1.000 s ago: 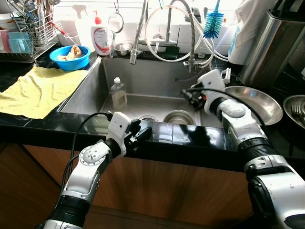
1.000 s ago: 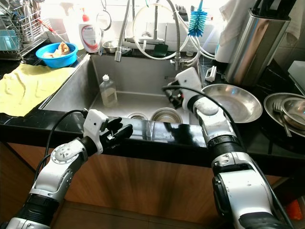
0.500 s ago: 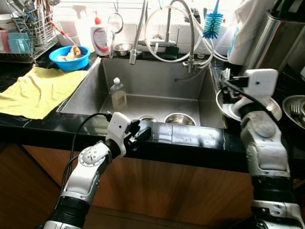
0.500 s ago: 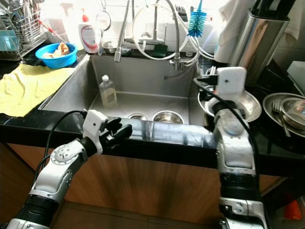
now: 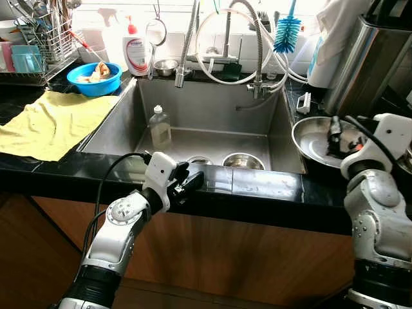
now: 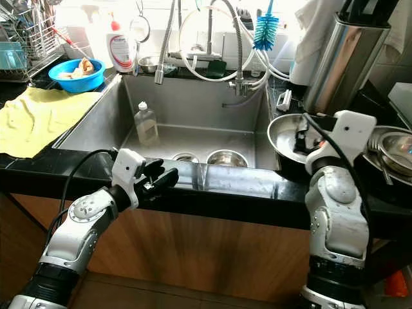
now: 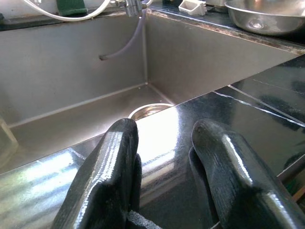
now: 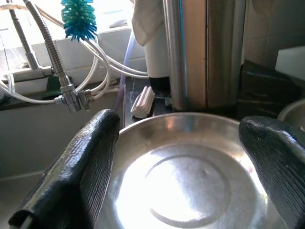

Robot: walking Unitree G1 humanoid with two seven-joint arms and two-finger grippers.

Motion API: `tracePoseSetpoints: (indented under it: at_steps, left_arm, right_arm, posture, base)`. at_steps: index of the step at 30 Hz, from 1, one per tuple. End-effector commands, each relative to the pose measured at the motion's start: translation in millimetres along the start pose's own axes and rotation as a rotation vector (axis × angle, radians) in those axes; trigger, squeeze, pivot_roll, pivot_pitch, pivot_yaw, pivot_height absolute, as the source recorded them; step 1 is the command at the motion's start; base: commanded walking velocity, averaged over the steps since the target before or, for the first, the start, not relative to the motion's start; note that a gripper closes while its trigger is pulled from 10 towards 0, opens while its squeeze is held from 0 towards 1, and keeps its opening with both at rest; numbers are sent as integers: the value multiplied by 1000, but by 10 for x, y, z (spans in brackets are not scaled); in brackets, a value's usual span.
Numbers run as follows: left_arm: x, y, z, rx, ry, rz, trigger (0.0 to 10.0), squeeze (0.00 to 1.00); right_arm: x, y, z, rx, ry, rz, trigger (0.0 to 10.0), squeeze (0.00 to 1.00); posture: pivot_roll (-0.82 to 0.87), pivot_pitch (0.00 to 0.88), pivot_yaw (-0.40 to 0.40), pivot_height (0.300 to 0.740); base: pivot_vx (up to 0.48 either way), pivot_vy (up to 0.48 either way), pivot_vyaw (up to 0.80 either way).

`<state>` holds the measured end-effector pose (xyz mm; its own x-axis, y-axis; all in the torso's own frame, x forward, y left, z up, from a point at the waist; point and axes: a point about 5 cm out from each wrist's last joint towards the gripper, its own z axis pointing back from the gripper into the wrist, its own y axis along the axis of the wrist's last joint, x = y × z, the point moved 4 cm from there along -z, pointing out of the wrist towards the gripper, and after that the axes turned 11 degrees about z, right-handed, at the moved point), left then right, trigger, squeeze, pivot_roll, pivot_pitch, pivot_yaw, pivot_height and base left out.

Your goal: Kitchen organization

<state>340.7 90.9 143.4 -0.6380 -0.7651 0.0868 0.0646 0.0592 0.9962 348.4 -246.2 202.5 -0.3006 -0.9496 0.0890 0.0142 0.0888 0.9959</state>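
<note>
A wide steel bowl sits on the black counter just right of the sink. My right gripper hovers over its right part, fingers spread wide; in the right wrist view the gripper is open and holds nothing, with the bowl below it. One small steel bowl lies on the sink floor, and a clear bottle stands further left in the sink. My left gripper rests open on the counter's front edge, empty.
A yellow cloth, a blue bowl and a dish rack are at the left. Hoses, taps and a blue brush crowd the back of the sink. A tall steel canister and stacked dishes stand at the right.
My right arm has swung from above the sink's right side out to the right, over the wide steel bowl on the counter. The left arm has stayed put.
</note>
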Motion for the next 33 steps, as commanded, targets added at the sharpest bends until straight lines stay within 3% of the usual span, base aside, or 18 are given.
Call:
tracePoseSetpoints:
  at_steps: [1, 11, 17, 18, 20, 21, 30, 31, 32, 33]
  left_arm:
    - [-43, -92, 37, -46, 16, -13, 10000, 0]
    - [-41, -105, 41, -51, 13, -21, 10000, 0]
    - [-21, -102, 22, -51, 4, -25, 10000, 0]
    - [-20, -102, 22, -50, 3, -25, 10000, 0]
    - [-20, -102, 23, -50, 3, -25, 10000, 0]
    - [-22, -104, 26, -52, 3, -26, 10000, 0]
    - [-35, -112, 44, -58, 5, -32, 10000, 0]
    - [-36, -112, 44, -59, 5, -32, 10000, 0]
    - [-36, -112, 43, -59, 5, -32, 10000, 0]
    - [-36, -112, 43, -59, 5, -32, 10000, 0]
  right_arm:
    - [32, 35, 39, 0, -29, -35, 10000, 0]
    - [104, -151, 106, -81, -96, -80, 10000, 0]
    - [28, -203, 128, -88, -67, -91, 10000, 0]
    - [31, -198, 133, -82, -72, -98, 2314, 0]
    - [37, -191, 138, -77, -79, -105, 2314, 0]
    - [48, -205, 139, -83, -85, -106, 0, 0]
    - [156, -228, 144, -88, -142, -127, 0, 0]
    - [159, -231, 142, -92, -144, -125, 1882, 0]
    - [180, -242, 139, -101, -154, -118, 10000, 0]
    - [194, -249, 138, -105, -160, -115, 10000, 0]
  posture:
    - [-118, 0, -22, 740]
    - [-116, 0, -22, 740]
    - [-115, 0, -20, 740]
    - [-114, 0, -19, 740]
    - [-114, 0, -19, 740]
    - [-115, 0, -19, 740]
    - [-113, 0, -17, 740]
    - [-114, 0, -17, 740]
    - [-114, 0, -17, 740]
    - [-114, 0, -17, 740]
  base:
    - [0, 0, 0]
    - [0, 0, 0]
    - [0, 0, 0]
    - [0, 0, 0]
    - [0, 0, 0]
    - [0, 0, 0]
    - [0, 0, 0]
    - [0, 0, 0]
    - [0, 0, 0]
    - [0, 0, 0]
